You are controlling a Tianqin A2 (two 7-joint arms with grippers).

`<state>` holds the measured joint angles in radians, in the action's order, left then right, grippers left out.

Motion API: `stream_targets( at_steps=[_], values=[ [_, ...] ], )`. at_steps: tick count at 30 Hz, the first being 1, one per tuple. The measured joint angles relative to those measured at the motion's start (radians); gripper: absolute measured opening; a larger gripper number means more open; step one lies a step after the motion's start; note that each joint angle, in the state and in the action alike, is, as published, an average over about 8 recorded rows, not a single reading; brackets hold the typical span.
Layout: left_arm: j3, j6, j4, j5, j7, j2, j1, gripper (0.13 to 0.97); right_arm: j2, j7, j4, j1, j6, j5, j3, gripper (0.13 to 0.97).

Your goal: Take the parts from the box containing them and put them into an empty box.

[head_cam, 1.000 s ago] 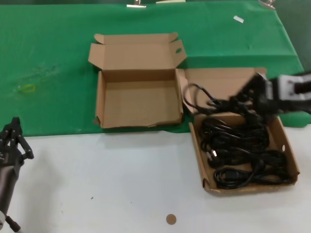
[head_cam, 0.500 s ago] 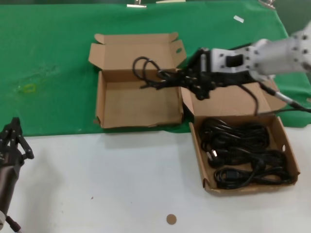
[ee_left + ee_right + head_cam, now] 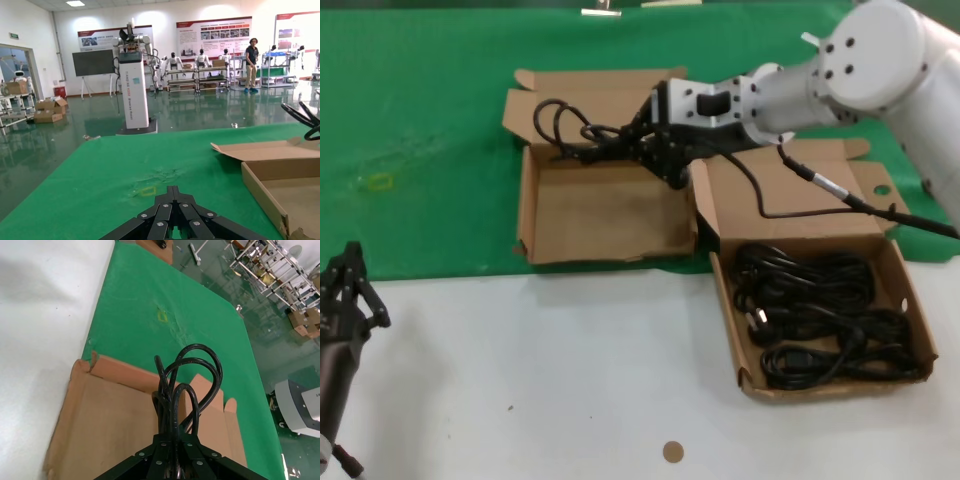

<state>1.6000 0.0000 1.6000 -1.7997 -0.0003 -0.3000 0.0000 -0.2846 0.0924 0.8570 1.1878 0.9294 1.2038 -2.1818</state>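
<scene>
Left hand (image 3: 345, 285) parked lower left, fingers look together. Empty box (image 3: 605, 215) upper centre. Right hand (image 3: 655, 145) clamped on looped black cord bundle (image 3: 570, 130) over its rear wall. Remaining cords (image 3: 820, 315) fill splayed box (image 3: 917, 300), lower right.

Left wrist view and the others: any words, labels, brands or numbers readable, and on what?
white pillar in the hall: vertical lettering, too small to read.
wall posters: text blurred, unreadable.
green sign over the doorway: unreadable.
empty box, box of cords, held cord bundle, right gripper, left gripper: no print visible.
</scene>
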Motion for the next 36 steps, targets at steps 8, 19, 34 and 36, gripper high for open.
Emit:
stream_targets(
  at_steps=[8,19,34,36],
  values=[
    [0.0,0.0,0.0,0.0,0.0,0.0,0.0,0.144,0.056,0.045,-0.111,0.036,-0.032,-0.001,-0.01,0.154],
    [0.0,0.0,0.0,0.0,0.0,0.0,0.0,0.144,0.082,0.046,-0.172,0.058,-0.07,-0.019,-0.019,0.167],
    [0.0,0.0,0.0,0.0,0.0,0.0,0.0,0.144,0.083,0.039,-0.182,0.062,-0.087,-0.028,-0.021,0.257],
    [0.0,0.0,0.0,0.0,0.0,0.0,0.0,0.144,0.083,0.039,-0.182,0.062,-0.087,-0.028,-0.021,0.296]
  ],
)
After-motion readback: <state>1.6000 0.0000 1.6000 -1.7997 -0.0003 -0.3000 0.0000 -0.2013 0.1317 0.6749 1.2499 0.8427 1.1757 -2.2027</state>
